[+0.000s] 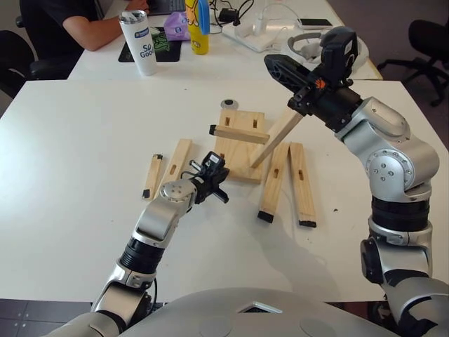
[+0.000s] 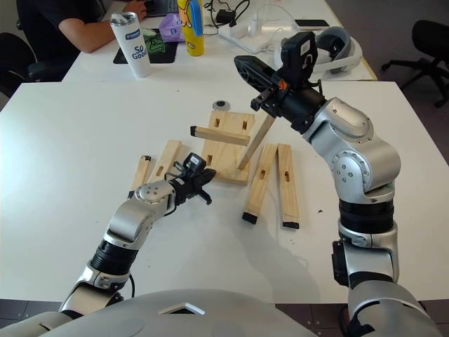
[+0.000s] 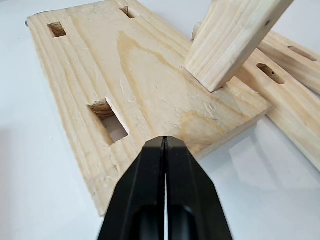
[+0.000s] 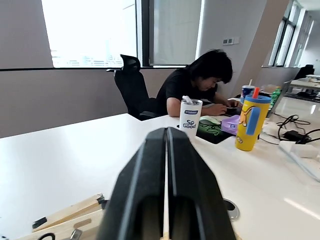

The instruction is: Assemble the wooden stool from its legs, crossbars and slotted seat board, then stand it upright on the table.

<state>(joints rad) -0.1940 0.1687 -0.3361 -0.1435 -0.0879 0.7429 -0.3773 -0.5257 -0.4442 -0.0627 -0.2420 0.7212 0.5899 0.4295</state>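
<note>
Left gripper [image 3: 165,140] closed — at seat board [image 3: 150,75] near edge.

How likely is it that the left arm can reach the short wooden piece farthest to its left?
Probably yes: the short piece lies flat and uncovered near the left gripper, with only one other flat piece between them.

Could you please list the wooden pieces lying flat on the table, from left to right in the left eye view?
short bar → slotted bar → seat board → inner slotted leg → outer slotted leg
</note>
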